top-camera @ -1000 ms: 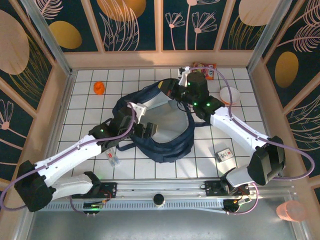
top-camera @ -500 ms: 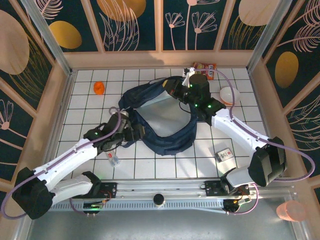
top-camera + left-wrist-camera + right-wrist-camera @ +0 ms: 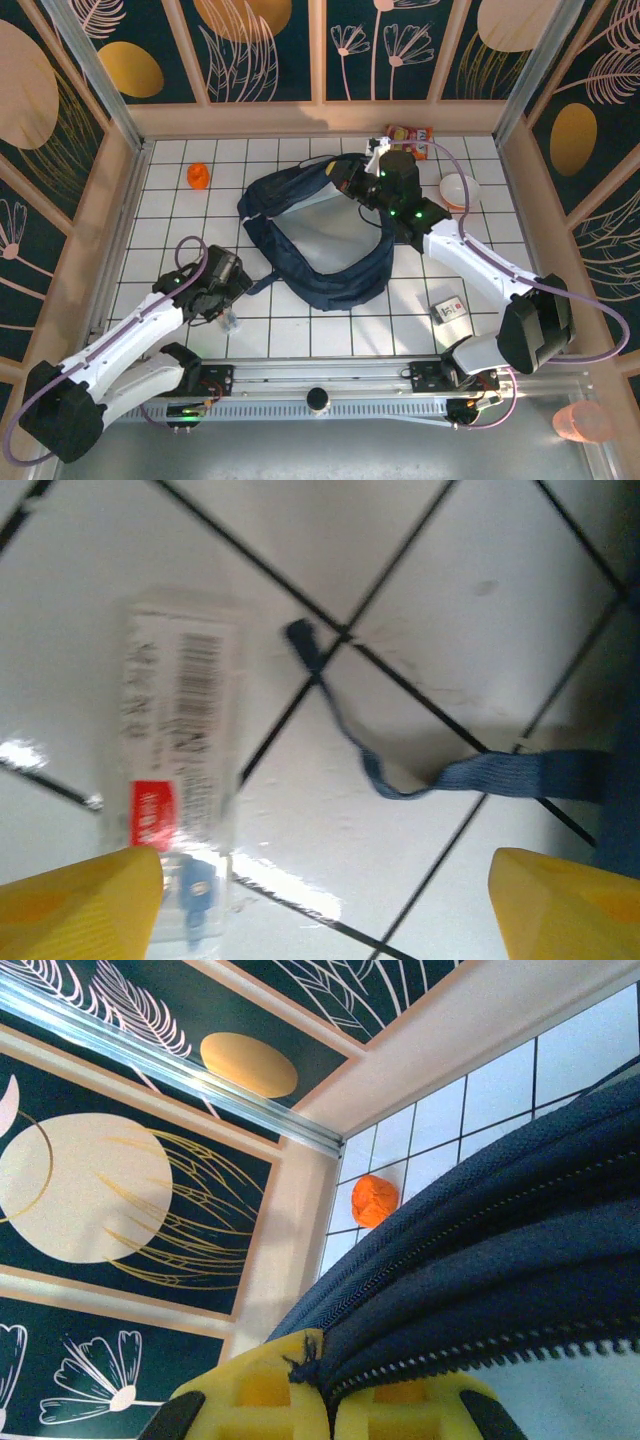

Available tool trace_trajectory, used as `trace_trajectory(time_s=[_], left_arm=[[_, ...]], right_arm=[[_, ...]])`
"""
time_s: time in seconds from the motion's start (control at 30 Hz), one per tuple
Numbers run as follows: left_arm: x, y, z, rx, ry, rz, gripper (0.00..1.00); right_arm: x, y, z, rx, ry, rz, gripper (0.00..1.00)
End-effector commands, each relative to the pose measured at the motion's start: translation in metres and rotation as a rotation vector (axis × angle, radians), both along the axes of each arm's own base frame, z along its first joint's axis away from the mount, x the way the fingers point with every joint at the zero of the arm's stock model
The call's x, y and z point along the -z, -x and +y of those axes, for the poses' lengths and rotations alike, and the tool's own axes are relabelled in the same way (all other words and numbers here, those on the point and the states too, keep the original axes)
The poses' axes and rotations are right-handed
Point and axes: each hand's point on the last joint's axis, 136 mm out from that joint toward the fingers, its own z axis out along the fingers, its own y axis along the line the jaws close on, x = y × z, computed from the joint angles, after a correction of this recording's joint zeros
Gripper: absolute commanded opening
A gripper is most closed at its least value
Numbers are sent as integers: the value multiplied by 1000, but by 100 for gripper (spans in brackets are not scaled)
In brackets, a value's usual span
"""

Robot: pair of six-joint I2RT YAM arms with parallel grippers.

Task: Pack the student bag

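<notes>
The student bag [image 3: 325,262], a navy backpack with its mouth open and pale lining showing, lies mid-table. My right gripper [image 3: 352,184] is shut on the bag's far zipped rim [image 3: 470,1290], with the yellow fingers [image 3: 262,1400] pinching the fabric. Left of the bag, my left gripper [image 3: 226,298] hangs open just above the tiles. Its yellow fingertips [image 3: 85,900] stand wide apart with nothing between them. A small clear packet [image 3: 180,750] with a barcode and red label lies by the left fingertip. A loose blue strap [image 3: 470,776] of the bag trails across the tiles.
An orange lump [image 3: 198,176] sits at the far left and also shows as the orange lump [image 3: 375,1200] beyond the bag. A red snack pack [image 3: 410,135] and a white bowl [image 3: 460,189] are at the far right, and a small card box [image 3: 450,308] near right. Wooden walls ring the table.
My left gripper has pulled out of the bag's opening and moved back to the near left, over the clear packet. The bag's near rim has dropped. The right gripper keeps its hold.
</notes>
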Motion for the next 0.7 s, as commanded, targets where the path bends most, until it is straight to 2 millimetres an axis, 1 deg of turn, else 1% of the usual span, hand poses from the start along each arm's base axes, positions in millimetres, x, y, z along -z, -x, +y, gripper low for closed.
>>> trace_trajectory(time_s=[0.0,0.07,0.13,0.2,0.27,0.4,0.53,0.57,0.67], left_arm=[[7,20,23,-138,-48,80,82],[11,21,25,-151,-54,93,82],[17,25,28,-153,-68,117,80],[25,28,30,-149,-78,143,72],[32,31,30,-140,-79,167,69],[40,30,28,-124,-78,195,69],[53,37,30,-109,-92,240,68],[56,37,30,-103,-92,245,66],[64,37,31,-80,-102,259,57]], right_arm=[[-49,-1,-13,42,-91,-142,0],[-48,-2,-12,41,-88,-143,0],[-46,-1,-12,38,-86,-139,0],[-47,0,-13,35,-89,-142,0],[-50,2,-12,26,-99,-148,0],[-58,4,-12,15,-111,-167,0],[-60,4,-13,14,-115,-172,0],[-59,4,-14,14,-114,-170,0],[-57,5,-15,13,-116,-167,0]])
